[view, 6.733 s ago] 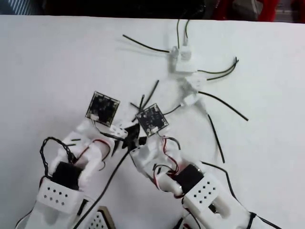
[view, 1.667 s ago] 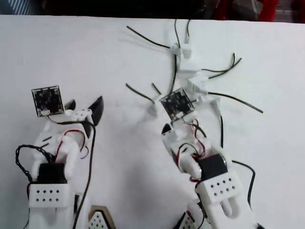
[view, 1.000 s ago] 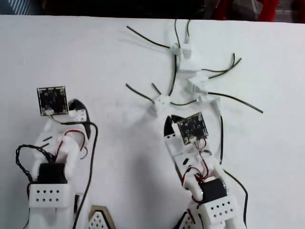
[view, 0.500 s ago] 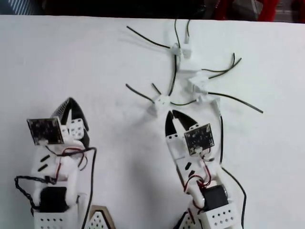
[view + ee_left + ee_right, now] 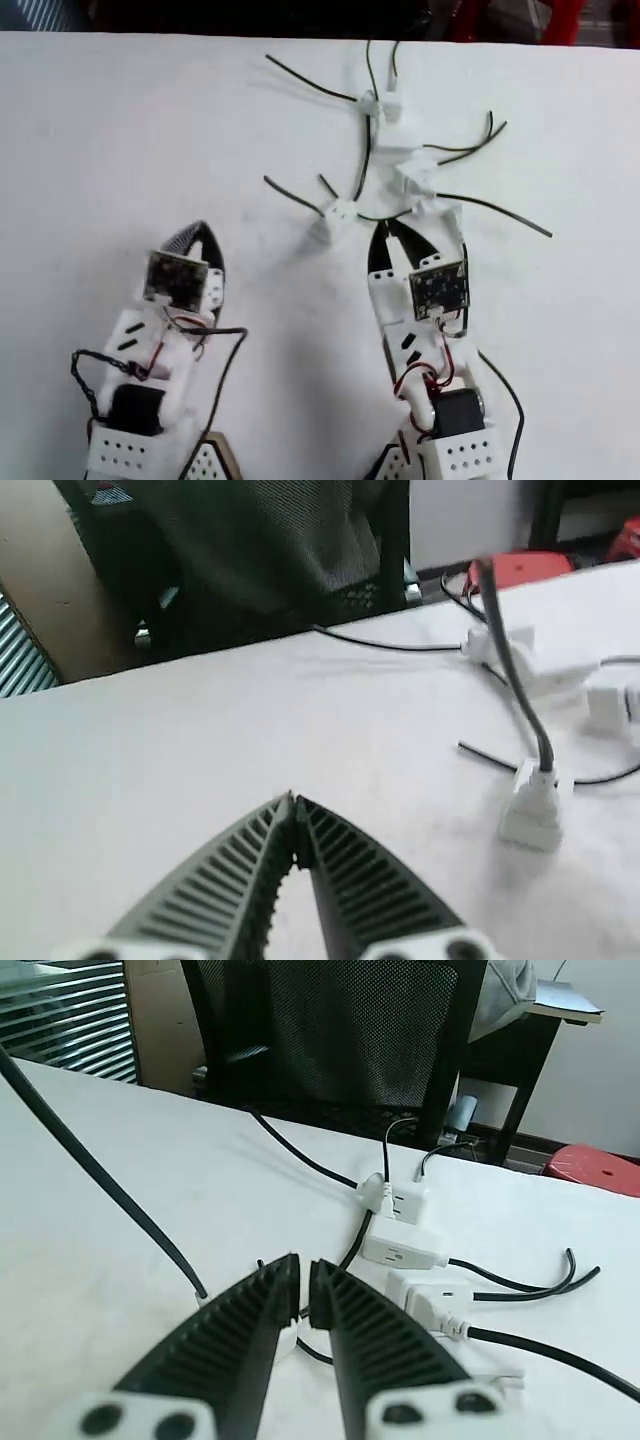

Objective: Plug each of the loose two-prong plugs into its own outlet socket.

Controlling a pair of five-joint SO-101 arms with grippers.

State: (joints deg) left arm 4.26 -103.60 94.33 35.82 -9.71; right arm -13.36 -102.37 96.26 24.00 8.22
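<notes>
- Left gripper (image 5: 292, 815): ribbed black jaws meet tip to tip with nothing between them. It hangs over bare worktop (image 5: 150, 120) at the near left (image 5: 205, 232), well apart from every connector.
- Right gripper (image 5: 303, 1272): jaws are all but together, with a thin slit at the tips, and hold nothing. In the high view its tips (image 5: 388, 228) lie just near of the connector group.
- Loose white plug (image 5: 340, 210): lies on the worktop just far-left of the right gripper's tips, apart from the other white pieces. Its black cord runs away toward the far edge. The left wrist view shows it to the right of that gripper (image 5: 535, 805).
- Far pair of white connectors (image 5: 380, 105): two pieces touching (image 5: 395, 1200); whether they are mated cannot be told.
- White outlet socket (image 5: 415, 175): sits between the far pair and the right gripper, slots visible (image 5: 403, 1250), with cords trailing right.
- Near white connector (image 5: 430, 205): sits just beside the right gripper's tips (image 5: 440, 1295), its cord running right.
</notes>
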